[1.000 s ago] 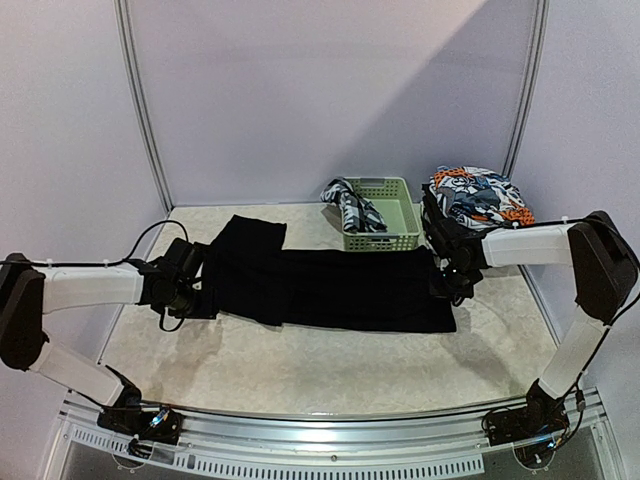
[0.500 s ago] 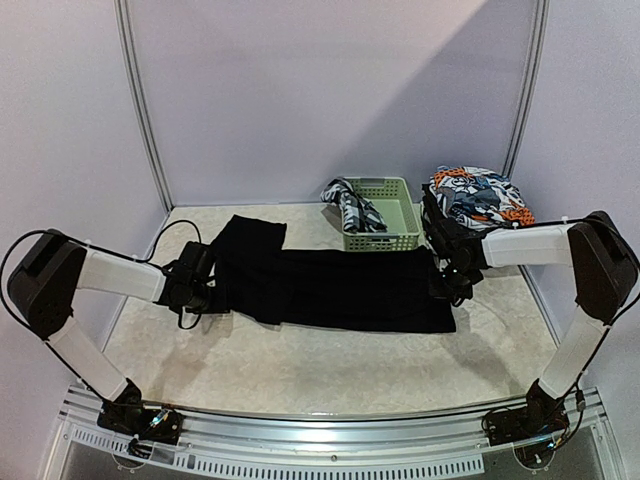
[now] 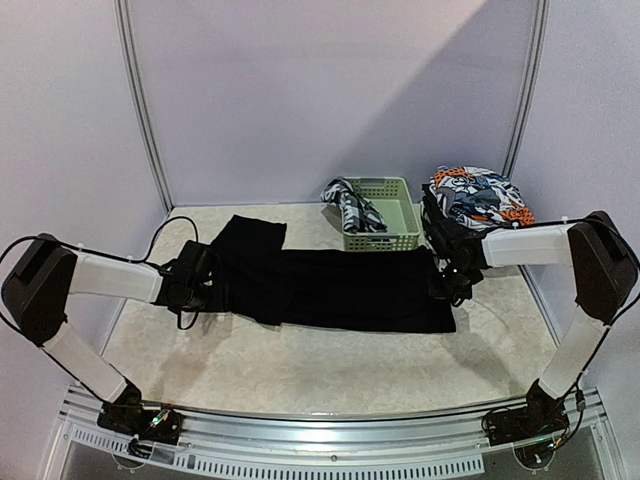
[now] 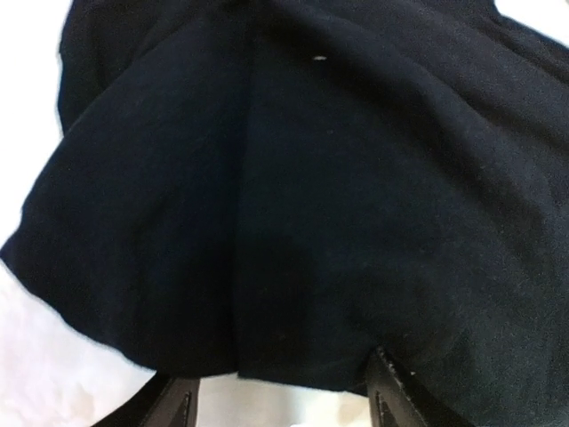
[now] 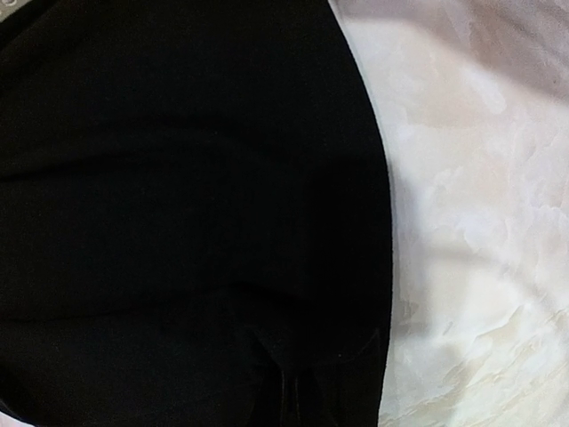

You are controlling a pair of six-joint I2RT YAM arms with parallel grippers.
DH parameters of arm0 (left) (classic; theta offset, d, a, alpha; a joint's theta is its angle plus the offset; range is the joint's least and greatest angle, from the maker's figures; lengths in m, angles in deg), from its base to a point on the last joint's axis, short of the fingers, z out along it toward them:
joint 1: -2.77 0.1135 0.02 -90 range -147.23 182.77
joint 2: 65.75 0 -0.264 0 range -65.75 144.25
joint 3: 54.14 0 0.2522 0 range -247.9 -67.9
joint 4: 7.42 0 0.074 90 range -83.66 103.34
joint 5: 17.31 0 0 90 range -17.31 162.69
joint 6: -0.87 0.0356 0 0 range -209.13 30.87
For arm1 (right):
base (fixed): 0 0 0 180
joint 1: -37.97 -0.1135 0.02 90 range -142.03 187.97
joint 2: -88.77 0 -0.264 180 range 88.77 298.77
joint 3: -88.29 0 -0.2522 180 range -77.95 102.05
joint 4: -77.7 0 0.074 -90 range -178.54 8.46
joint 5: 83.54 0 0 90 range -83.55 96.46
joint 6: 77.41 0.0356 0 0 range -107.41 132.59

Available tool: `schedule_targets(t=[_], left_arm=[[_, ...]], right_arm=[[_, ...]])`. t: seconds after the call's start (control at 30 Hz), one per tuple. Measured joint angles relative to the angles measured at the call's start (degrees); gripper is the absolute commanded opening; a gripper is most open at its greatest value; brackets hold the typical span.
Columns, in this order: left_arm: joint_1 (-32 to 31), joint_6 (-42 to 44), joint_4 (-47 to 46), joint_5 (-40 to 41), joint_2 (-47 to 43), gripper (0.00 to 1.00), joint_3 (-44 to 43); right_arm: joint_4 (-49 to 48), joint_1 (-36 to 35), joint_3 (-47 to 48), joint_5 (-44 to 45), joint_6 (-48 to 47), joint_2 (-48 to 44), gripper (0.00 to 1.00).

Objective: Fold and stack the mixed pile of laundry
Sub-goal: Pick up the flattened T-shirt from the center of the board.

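The black cloth [image 3: 340, 290] is being shown spread flat on the table [image 3: 300, 370], just on the near side of the green basket [image 3: 382, 212], reaching from well left of the basket to a bit past its right end. The right gripper [image 3: 447, 280], near-right of the basket, is being seen w/ jaws together, apparently pinched on the cloth's right edge, since creases are running into the tips. The left gripper [image 3: 205, 288], well left of the basket, is being seen w/ jaws apart; the hem is lying just ahead of its fingers [image 4: 396, 400], nothing clamped. Step in hand, prob.: the left end is being lined up for a fold. For a clean fold, the hem should be taken low to the table w/ all layers between the jaws, then carried toward the basket's right side while the other end is being pinned, so no slack is being bunched. The checked shirt [image 3: 350, 205], draped at the basket's left rim, & the printed pieces [image 3: 475, 195], right of the basket, are not yet being folded.
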Motion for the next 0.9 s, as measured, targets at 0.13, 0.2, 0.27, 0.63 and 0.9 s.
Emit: schedule_targets(t=[0.13,0.2,0.27,0.63,0.9], left_arm=[[-0.04,1.51,-1.75,-1.2,1.79,0.48,-0.57],[-0.09,1.84,-2.86,-2.36,1.95,0.44,-0.59],[-0.11,2.23,-4.37,-3.74,1.84,0.4,-0.57],[-2.08,2.19,-1.03,-7.5,-5.77,0.08,-0.59],[-2.78,1.81,1.6,-7.3,-8.26,0.0,-0.52]], right_arm=[[0.0,0.0,0.0,-0.37,-0.02,0.0,0.0],[-0.04,0.0,-0.02,-0.48,0.0,0.0,0.0],[-0.07,0.0,-0.04,-0.66,-0.02,0.0,0.0],[-0.61,0.0,-0.46,-1.25,-0.02,0.0,0.0],[-1.16,0.0,-0.74,-1.55,-0.04,0.0,0.0]])
